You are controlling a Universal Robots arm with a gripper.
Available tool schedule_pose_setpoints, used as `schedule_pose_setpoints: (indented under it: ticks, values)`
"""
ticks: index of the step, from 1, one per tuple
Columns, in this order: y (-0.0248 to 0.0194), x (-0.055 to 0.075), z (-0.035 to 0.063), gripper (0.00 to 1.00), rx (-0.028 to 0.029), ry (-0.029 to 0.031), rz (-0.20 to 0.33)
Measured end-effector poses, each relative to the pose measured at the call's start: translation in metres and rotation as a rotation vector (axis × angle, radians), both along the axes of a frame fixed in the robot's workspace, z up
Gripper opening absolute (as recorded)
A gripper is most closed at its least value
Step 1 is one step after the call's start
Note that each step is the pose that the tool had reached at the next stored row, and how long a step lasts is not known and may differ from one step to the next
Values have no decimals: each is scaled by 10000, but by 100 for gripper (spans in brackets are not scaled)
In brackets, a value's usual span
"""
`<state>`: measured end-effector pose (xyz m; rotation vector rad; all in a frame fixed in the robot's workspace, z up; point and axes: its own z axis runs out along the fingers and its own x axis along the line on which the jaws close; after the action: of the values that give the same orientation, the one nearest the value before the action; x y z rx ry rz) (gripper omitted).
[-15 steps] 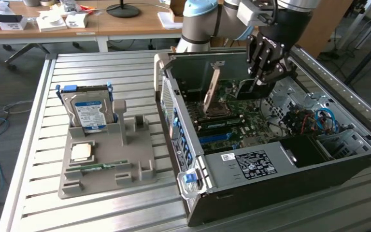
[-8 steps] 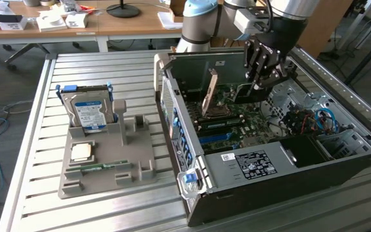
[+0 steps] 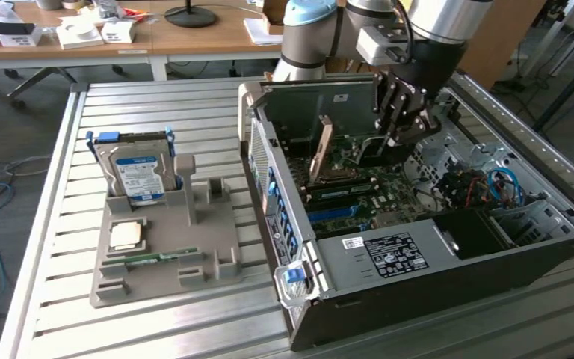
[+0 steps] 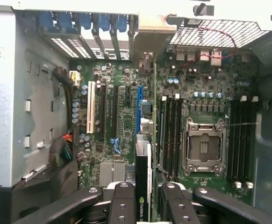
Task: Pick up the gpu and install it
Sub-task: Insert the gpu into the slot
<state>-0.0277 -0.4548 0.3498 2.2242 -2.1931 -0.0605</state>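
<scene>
The gpu (image 3: 321, 149) stands on edge inside the open computer case (image 3: 566, 232), its tan-brown face towards the exterior view's left. In the wrist view the gpu (image 4: 142, 168) is a slim dark strip running from between my fingers towards the case's rear slot brackets, in line with the blue motherboard slot (image 4: 139, 100). My gripper (image 3: 369, 152) reaches down into the case and is shut on the card, with one black finger (image 4: 122, 205) on each side of it. Whether the card's lower edge sits in the slot, I cannot tell.
A grey fixture tray (image 3: 212, 262) on the slatted table holds a silver hard drive with a blue label (image 3: 137, 176), a small square chip (image 3: 128, 235) and a green memory stick (image 3: 152, 258). Inside the case are the processor socket (image 4: 206, 144), memory slots (image 4: 171, 135) and the labelled power supply cover (image 3: 392, 254).
</scene>
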Motion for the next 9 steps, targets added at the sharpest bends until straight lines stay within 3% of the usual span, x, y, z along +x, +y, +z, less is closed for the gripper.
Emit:
schedule_pose_setpoints:
  ticks: [6,9]
  values:
    - [7,-7,-47,26,-3,1,0]
    - [8,-19,-49,26,1,-31,-1]
